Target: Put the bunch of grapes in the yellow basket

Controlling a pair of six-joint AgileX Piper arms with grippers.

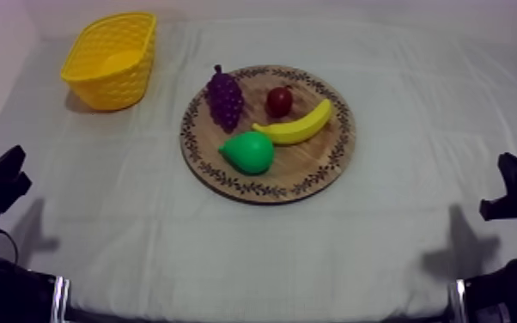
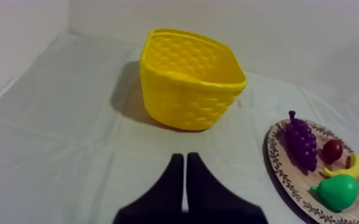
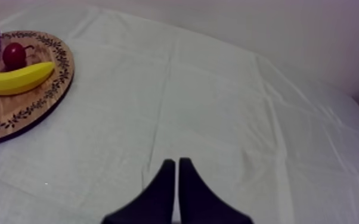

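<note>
Together, empty: left fingers (image 2: 180, 165), right fingers (image 3: 170, 169).

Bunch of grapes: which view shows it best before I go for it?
The top view: the bunch of grapes lies whole and unobstructed on the wooden board. The left wrist view also has the bunch of grapes whole, but at a lower slant. The right wrist view catches just part of it, beside the small red fruit.

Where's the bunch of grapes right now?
In the top view the bunch of grapes lies on the wooden board, at its left, beside the small red fruit.
</note>
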